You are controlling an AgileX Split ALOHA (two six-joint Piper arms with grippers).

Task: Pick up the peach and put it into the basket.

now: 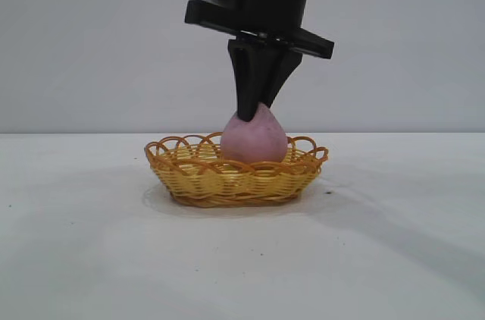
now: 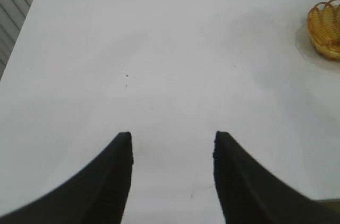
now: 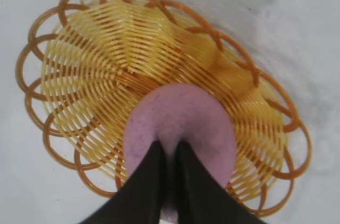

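The pink-mauve peach (image 1: 255, 140) sits inside the yellow wicker basket (image 1: 189, 176) at the table's middle. My right gripper (image 1: 252, 111) comes down from above and is shut on the peach's pointed top, pinching it. In the right wrist view the peach (image 3: 204, 123) lies on the basket's weave (image 3: 101, 75) toward one side, with the black fingers (image 3: 151, 171) closed on a ridge of it. My left gripper (image 2: 172, 139) is open and empty over bare table, far from the basket (image 2: 326, 27), which shows at that view's edge.
The white table (image 1: 76, 244) runs wide around the basket. A grey wall stands behind. The table's edge and a slatted surface (image 2: 13, 1) show in the left wrist view's corner.
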